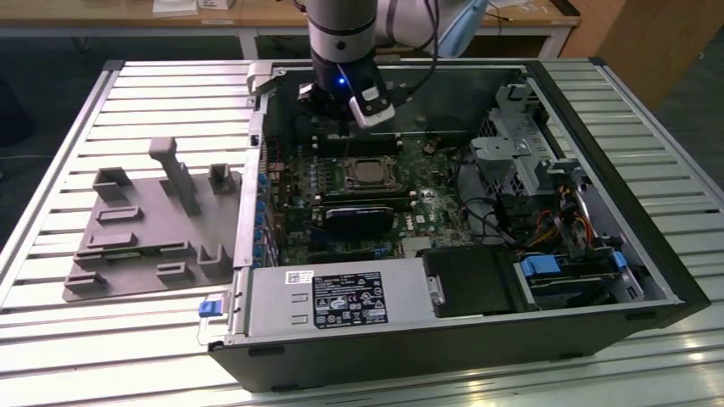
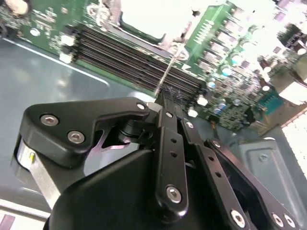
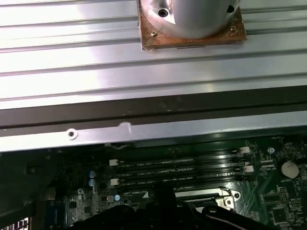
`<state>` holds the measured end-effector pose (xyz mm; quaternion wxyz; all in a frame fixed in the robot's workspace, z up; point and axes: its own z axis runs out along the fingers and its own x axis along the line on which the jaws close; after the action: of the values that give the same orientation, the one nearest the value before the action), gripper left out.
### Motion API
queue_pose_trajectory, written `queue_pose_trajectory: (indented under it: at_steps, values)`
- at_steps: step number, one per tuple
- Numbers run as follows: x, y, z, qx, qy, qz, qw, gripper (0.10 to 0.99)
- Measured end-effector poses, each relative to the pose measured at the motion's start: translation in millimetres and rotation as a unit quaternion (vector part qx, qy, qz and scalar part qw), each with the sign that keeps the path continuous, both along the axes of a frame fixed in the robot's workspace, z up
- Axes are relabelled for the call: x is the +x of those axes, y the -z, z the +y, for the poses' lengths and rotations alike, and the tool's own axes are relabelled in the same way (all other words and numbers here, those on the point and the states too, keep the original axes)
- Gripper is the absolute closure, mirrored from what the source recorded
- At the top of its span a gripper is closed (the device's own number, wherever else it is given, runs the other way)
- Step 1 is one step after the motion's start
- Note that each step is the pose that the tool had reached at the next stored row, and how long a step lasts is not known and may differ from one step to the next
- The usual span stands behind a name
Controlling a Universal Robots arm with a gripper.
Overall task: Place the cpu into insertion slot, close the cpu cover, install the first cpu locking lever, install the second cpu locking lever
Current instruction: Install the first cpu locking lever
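In the exterior view the open computer case (image 1: pixel 633 254) lies on a slatted table. The insertion slot (image 1: pixel 368 174) sits mid-board, and the cpu (image 1: pixel 369 172) lies in it, its dull grey top showing. The silvery cpu cover (image 1: pixel 348 173) appears to lie flat around the chip. My gripper (image 1: pixel 336 127) reaches down just behind the slot, at the memory slots. In the second wrist view my gripper (image 2: pixel 162 96) has its black fingers together on the end of a thin metal locking lever (image 2: pixel 170 64). That lever runs up to the brightly lit slot (image 2: pixel 148 21). I cannot tell which lever it is.
A black fan block (image 1: pixel 362 216) lies in front of the slot. A silver power supply (image 1: pixel 328 301) fills the case front, with drive cages and cables (image 1: pixel 531 195) on the exterior view's right. A grey fixture (image 1: pixel 147 229) lies on the table at the exterior view's left. Memory slots (image 3: pixel 177 167) run beside the case wall.
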<state>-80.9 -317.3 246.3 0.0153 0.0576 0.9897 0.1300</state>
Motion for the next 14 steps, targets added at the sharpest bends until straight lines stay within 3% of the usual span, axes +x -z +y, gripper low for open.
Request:
queue_pose_trajectory:
  at_steps: [4,7,10,12,14]
  values:
    - [3.2,0.1,-0.1,-0.0001,0.000,-0.0003,1.0000,0.980]
    - [3.3,0.8,0.0,0.0000,0.000,-0.0037,1.0000,0.980]
    - [3.3,1.8,0.0,0.0000,0.000,-0.0126,0.9999,0.980]
    - [3.3,2.5,0.0,0.0000,0.000,-0.0212,0.9998,0.980]
    - [3.3,3.0,0.0,0.0000,0.000,-0.0317,0.9995,0.980]
